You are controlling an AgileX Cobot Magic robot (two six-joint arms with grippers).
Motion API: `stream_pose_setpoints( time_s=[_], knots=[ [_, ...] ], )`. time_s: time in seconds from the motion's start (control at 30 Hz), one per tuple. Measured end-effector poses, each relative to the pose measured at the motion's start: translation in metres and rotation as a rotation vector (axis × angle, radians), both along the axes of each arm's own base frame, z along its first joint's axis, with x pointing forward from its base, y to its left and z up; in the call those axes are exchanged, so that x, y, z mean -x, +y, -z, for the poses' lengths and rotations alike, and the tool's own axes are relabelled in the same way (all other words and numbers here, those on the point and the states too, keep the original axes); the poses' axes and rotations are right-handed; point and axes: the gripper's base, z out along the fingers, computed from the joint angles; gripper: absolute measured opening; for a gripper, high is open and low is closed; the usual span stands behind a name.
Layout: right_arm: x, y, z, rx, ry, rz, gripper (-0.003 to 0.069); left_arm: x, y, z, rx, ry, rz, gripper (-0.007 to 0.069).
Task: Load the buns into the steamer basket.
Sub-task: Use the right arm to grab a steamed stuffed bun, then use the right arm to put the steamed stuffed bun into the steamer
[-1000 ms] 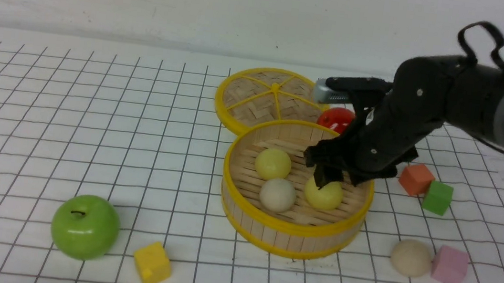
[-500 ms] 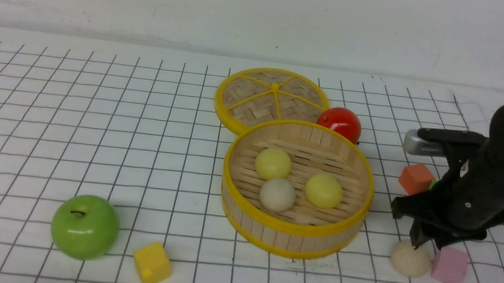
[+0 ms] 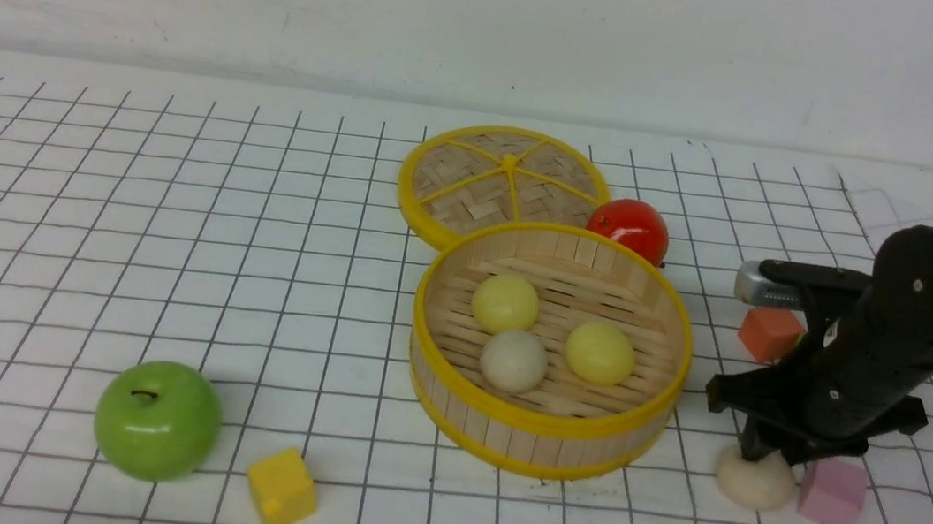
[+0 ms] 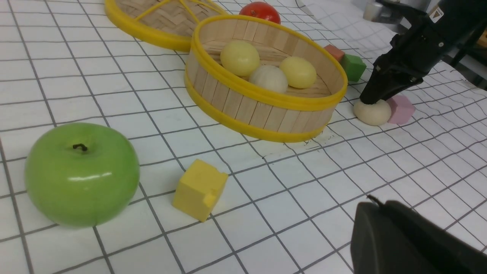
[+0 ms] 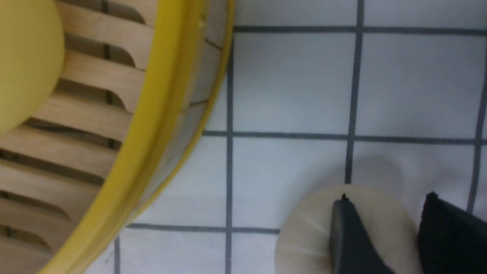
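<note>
The steamer basket [image 3: 540, 422] stands mid-table and holds three buns: two pale yellow [image 3: 505, 303] [image 3: 599, 353] and one beige [image 3: 513, 360]. The fourth bun [image 3: 755, 483], beige, lies on the table right of the basket. My right gripper [image 3: 764, 450] is half closed on it. In the right wrist view one finger [image 5: 346, 236] lies across the bun's top [image 5: 304, 236] and the other is at its edge. The bun [image 4: 372, 112] and basket [image 4: 258, 106] also show in the left wrist view. My left gripper [image 4: 374, 203] is shut and empty, over the near table.
A pink cube [image 3: 832, 492] touches the loose bun's right side. An orange cube [image 3: 767, 333] and a green cube [image 4: 354, 66] sit behind my right arm. The woven lid [image 3: 501, 179] and red fruit [image 3: 631, 226] lie behind the basket. A green apple [image 3: 158, 420] and yellow cube [image 3: 281, 489] lie front left.
My right gripper left the basket, where it hung over a yellow bun, moved right and came down onto the beige bun on the table. That bun shifted slightly left.
</note>
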Motion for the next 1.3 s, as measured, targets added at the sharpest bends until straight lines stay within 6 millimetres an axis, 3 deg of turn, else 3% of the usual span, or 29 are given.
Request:
stream_pose_setpoints(
  time_s=[0.17, 0.27, 0.43, 0.5, 0.53, 0.57, 0.7, 0.77, 0.9, 0.97, 1.1, 1.23, 1.3],
  knots=[
    [0.000, 0.000, 0.000, 0.005, 0.002, -0.014, 0.0150, 0.000, 0.000, 0.000, 0.000, 0.000, 0.000, -0.0003],
    [0.005, -0.001, -0.013, 0.010, -0.010, -0.043, 0.0021, 0.000, 0.000, 0.000, 0.000, 0.000, 0.000, -0.0003],
    [0.015, 0.000, -0.048, -0.018, -0.054, -0.056, 0.0004, 0.000, 0.000, 0.000, 0.000, 0.000, 0.000, -0.0003],
    [0.020, 0.006, -0.077, -0.073, -0.111, -0.083, 0.0004, 0.000, 0.000, 0.000, 0.000, 0.000, 0.000, -0.0003],
    [0.020, 0.007, -0.080, -0.082, -0.116, -0.089, 0.0004, 0.000, 0.000, 0.000, 0.000, 0.000, 0.000, -0.0003],
    [0.020, 0.015, -0.100, -0.128, -0.171, -0.123, 0.0004, 0.000, 0.000, 0.000, 0.000, 0.000, 0.000, -0.0003],
    [0.009, 0.037, -0.126, -0.255, -0.269, -0.178, 0.0005, 0.000, 0.000, 0.000, 0.000, 0.000, 0.000, -0.0003],
    [0.002, 0.042, -0.128, -0.282, -0.292, -0.185, 0.0006, 0.000, 0.000, 0.000, 0.000, 0.000, 0.000, -0.0003],
    [-0.030, 0.057, -0.113, -0.352, -0.318, -0.178, 0.0010, 0.000, 0.000, 0.000, 0.000, 0.000, 0.000, -0.0003],
    [-0.056, 0.065, -0.089, -0.377, -0.308, -0.158, 0.0015, 0.000, 0.000, 0.000, 0.000, 0.000, 0.000, -0.0003],
    [-0.087, 0.073, -0.053, -0.402, -0.295, -0.116, 0.0046, 0.000, 0.000, 0.000, 0.000, 0.000, 0.000, -0.0003],
    [-0.103, 0.076, -0.029, -0.402, -0.286, -0.092, 0.0123, 0.000, 0.000, 0.000, 0.000, 0.000, 0.000, -0.0003],
    [-0.107, 0.077, -0.020, -0.398, -0.283, -0.085, 0.0213, 0.000, 0.000, 0.000, 0.000, 0.000, 0.000, -0.0003]
  ],
)
